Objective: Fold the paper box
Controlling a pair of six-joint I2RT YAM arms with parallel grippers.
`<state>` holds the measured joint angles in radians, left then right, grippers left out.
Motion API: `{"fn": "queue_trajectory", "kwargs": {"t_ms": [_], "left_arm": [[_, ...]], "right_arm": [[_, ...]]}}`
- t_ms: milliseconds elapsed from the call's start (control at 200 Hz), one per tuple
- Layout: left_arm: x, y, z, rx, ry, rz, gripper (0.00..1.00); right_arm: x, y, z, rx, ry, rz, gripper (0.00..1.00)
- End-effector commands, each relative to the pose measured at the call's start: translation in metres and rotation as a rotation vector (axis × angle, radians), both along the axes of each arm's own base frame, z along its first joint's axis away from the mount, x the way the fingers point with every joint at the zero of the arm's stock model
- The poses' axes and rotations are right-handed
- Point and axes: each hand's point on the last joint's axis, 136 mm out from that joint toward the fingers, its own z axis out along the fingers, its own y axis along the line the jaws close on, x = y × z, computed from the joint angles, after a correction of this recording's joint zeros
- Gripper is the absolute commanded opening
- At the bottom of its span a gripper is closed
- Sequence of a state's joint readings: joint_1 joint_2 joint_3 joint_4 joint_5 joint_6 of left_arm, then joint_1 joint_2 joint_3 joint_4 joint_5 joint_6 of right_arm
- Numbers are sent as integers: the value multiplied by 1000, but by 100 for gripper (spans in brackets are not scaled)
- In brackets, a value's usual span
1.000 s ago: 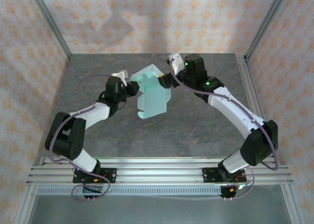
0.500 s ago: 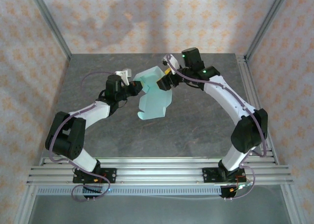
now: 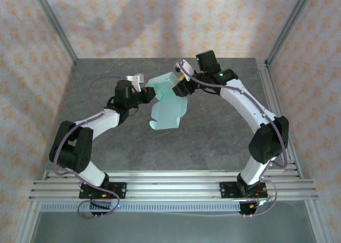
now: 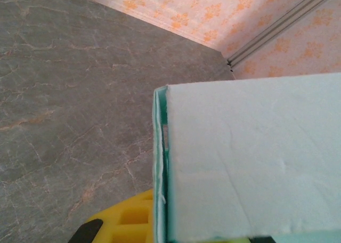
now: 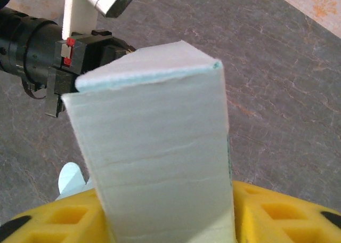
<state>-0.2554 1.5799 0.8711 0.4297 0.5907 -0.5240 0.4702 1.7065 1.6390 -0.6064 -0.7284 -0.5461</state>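
Note:
The paper box point(image 3: 166, 108) hangs in the air over the middle of the table, pale mint card with a folded-up top part and a flat flap drooping below. My left gripper point(image 3: 147, 95) is shut on its left edge; one yellow finger point(image 4: 125, 221) shows beside the card's edge point(image 4: 160, 163). My right gripper point(image 3: 180, 86) comes from the right and is closing on the folded top. In the right wrist view the paper box point(image 5: 160, 142) stands as a broad white panel between both yellow fingers point(image 5: 279, 213), touching each. The left gripper point(image 5: 64, 62) shows behind it.
The grey marbled table point(image 3: 213, 131) lies well below the box. Aluminium frame posts point(image 3: 53, 24) and patterned walls close in the back and sides. A metal rail point(image 3: 170, 187) with both arm bases runs along the near edge.
The right arm has come down and turned, and its jaws have narrowed onto the box's folded top. The box has stayed about where it was. The left gripper has kept its hold.

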Motion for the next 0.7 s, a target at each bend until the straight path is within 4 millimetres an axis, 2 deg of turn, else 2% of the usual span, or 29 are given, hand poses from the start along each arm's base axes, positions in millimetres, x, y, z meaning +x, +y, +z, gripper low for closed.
{"fn": "queue_trajectory", "kwargs": {"t_ms": [0,105,170,230,275,350,460,561,696], "left_arm": [[5,-6,9,-3,-27,-19,0],[5,-6,9,-5,-27,-19,0],[6,-6,9,-7,-26,-17,0],[6,-6,9,-6,-26,-17,0],[7,-6,10,-5,-30,-17,0],[7,-6,10,-3,-28,-16,0],[8,-3,7,18,-20,0,0],[9,1,4,56,-13,7,0],[9,9,1,154,16,17,0]], "right_arm": [[4,-3,5,-14,-34,-11,48],[5,-3,7,-7,-48,-21,43],[5,-4,7,-7,-53,-27,37],[6,-4,8,-6,-56,-32,38],[5,-4,8,-5,-56,-32,44],[6,-5,9,-2,-59,-38,62],[7,-8,13,0,-74,-61,77],[7,-13,14,4,-90,-95,85],[6,-24,18,13,-105,-158,89]]}}
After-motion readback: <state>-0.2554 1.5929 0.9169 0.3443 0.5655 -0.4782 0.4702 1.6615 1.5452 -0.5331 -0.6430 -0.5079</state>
